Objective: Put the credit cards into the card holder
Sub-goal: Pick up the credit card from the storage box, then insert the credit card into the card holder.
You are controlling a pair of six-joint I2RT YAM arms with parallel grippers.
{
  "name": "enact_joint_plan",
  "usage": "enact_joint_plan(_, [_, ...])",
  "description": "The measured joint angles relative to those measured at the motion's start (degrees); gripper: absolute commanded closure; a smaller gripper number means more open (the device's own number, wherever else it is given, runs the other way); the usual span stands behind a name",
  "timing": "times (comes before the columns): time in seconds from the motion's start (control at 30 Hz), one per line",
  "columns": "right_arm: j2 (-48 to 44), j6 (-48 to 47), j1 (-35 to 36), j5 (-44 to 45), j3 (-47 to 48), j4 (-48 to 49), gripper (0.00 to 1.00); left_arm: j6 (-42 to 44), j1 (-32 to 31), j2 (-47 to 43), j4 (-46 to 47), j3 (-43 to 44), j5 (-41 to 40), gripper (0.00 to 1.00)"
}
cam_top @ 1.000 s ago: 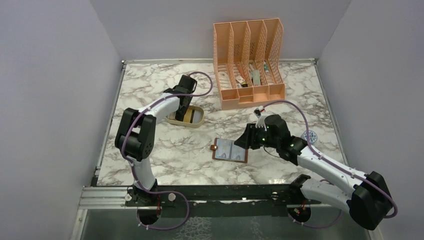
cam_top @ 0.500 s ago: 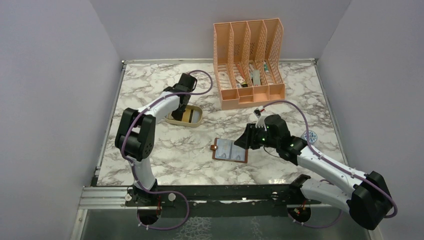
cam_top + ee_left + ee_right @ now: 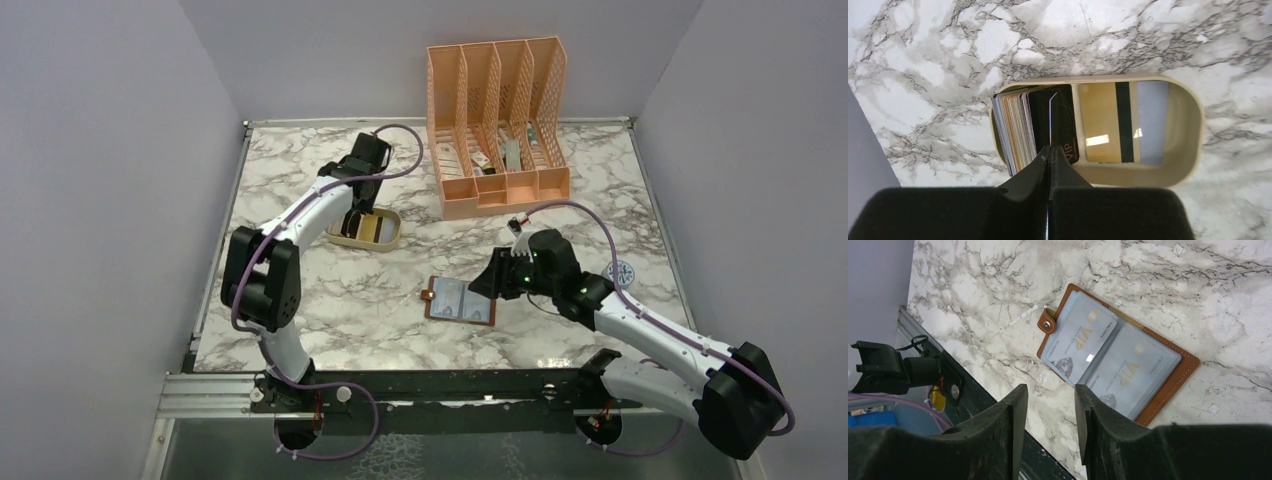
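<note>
left gripper [image 3: 1049, 152] has closed and risen over tray [image 3: 1193, 125]; jaws together on one card [image 3: 1050, 122], seen edge-on. other cards [image 3: 1015, 127] stand in tray's left part. right gripper [image 3: 1049, 390]: jaws apart, empty, above open wallet [image 3: 1168, 385].

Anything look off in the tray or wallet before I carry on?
Nothing spilled or damaged. The credit cards in one tray compartment lean fanned out; the card holder lies open, slightly askew.
</note>
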Motion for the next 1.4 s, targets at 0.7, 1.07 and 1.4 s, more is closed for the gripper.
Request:
enact_joint_plan(0.7, [4.0, 3.4, 0.0, 7.7, 0.6, -10.7, 0.65, -22.8, 0.3, -17.2, 14.1, -18.3, 41.3, 1.0])
enact_joint_plan(1.07, [8.0, 3.7, 0.0, 10.5, 1.8, -10.8, 0.67, -40.0, -6.8, -24.2, 32.5, -33.5, 48.4, 1.0])
enact_joint_plan(1.4, [10.5, 3.7, 0.0, 11.2, 2.0, -10.6, 0.69, -48.1, -16.4, -21.1, 43.7, -40.1, 47.3, 1.0])
